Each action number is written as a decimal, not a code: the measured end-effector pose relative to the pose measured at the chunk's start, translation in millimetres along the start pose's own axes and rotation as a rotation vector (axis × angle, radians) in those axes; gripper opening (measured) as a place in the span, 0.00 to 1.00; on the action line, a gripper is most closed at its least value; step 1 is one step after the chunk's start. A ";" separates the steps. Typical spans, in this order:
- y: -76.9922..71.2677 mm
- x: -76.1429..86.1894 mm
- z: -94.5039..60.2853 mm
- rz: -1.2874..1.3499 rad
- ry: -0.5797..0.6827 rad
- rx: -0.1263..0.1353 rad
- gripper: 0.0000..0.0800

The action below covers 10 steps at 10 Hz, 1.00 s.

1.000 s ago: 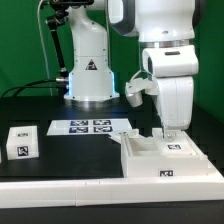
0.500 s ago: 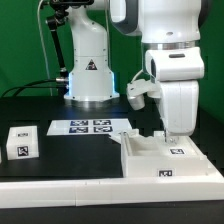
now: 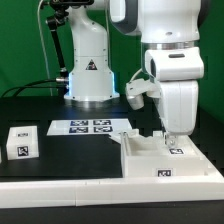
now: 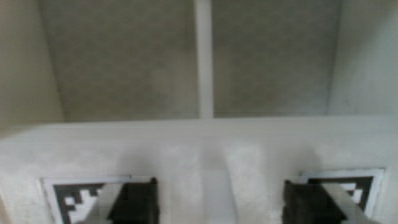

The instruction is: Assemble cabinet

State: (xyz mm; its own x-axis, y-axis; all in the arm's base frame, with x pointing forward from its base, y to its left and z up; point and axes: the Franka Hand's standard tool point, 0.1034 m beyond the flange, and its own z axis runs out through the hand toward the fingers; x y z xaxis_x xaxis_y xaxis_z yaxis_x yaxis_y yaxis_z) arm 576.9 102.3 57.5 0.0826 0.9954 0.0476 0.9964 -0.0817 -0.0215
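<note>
The cabinet (image 3: pixel 165 158) is set at the desk's (image 3: pixel 70 162) front edge, toward the exterior view's right. A loose cabinet piece (image 3: pixel 22 142) is placed near the front corner at the exterior view's left. The marker board (image 3: pixel 88 127) is laid between them, farther back.

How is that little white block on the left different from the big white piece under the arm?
The small block is compact and cube-like; the cabinet is much larger, wide and low. The small block stands alone at the exterior view's left; the cabinet has the gripper right over it. Both are white with black-and-white tags.
</note>
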 end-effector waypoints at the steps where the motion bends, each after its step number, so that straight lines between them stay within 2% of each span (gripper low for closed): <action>1: -1.1 1.4 -3.2 -0.026 -0.004 -0.004 0.62; 2: -4.4 3.9 -8.2 -0.054 -0.017 -0.008 0.62; 4: -21.3 5.7 -24.7 -0.082 -0.036 -0.024 0.95; 5: -29.9 4.0 -34.0 -0.074 -0.040 -0.042 0.95; 6: -40.4 3.5 -41.6 -0.076 -0.045 -0.056 0.99; 7: -51.3 6.0 -41.0 -0.106 -0.055 -0.037 0.99; 9: -77.3 17.4 -32.5 -0.202 -0.109 0.054 1.00; 10: -80.3 18.3 -32.7 -0.191 -0.104 0.040 1.00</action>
State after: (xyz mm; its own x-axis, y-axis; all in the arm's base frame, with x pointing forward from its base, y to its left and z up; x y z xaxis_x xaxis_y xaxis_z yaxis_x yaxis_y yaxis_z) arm 499.0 125.5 92.7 -0.1117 0.9926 -0.0484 0.9921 0.1087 -0.0621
